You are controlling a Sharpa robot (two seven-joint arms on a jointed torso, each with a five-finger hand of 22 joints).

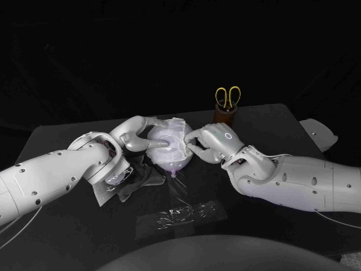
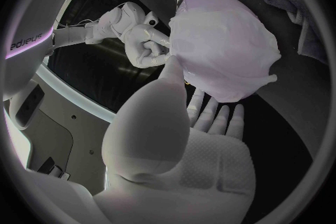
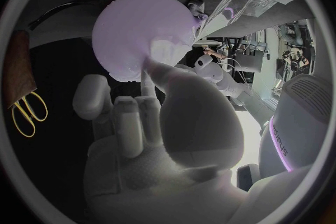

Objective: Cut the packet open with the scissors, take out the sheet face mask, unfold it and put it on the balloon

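Observation:
A pale lilac balloon [image 1: 169, 148] sits between my two hands above the table's middle, its knot pointing toward me. The white sheet mask [image 1: 174, 125] lies draped over it, wrinkled [image 2: 224, 50]. My left hand [image 1: 133, 135] holds the balloon from its left side, fingers at its far side and thumb [image 2: 170, 75] pressed on the mask. My right hand [image 1: 211, 139] pinches the mask's edge on the balloon's right side [image 2: 143, 45]; its thumb [image 3: 155, 73] touches the balloon [image 3: 136, 25]. The cut clear packet [image 1: 184, 213] lies flat near the front. The yellow-handled scissors [image 1: 228, 97] stand in a brown holder.
The brown holder [image 1: 224, 116] stands at the table's back edge, right of the balloon. A dark cloth [image 1: 140, 179] lies crumpled under my left wrist. The black table [image 1: 262, 130] ends just past the holder. The scissors [image 3: 28, 112] show beside my right hand.

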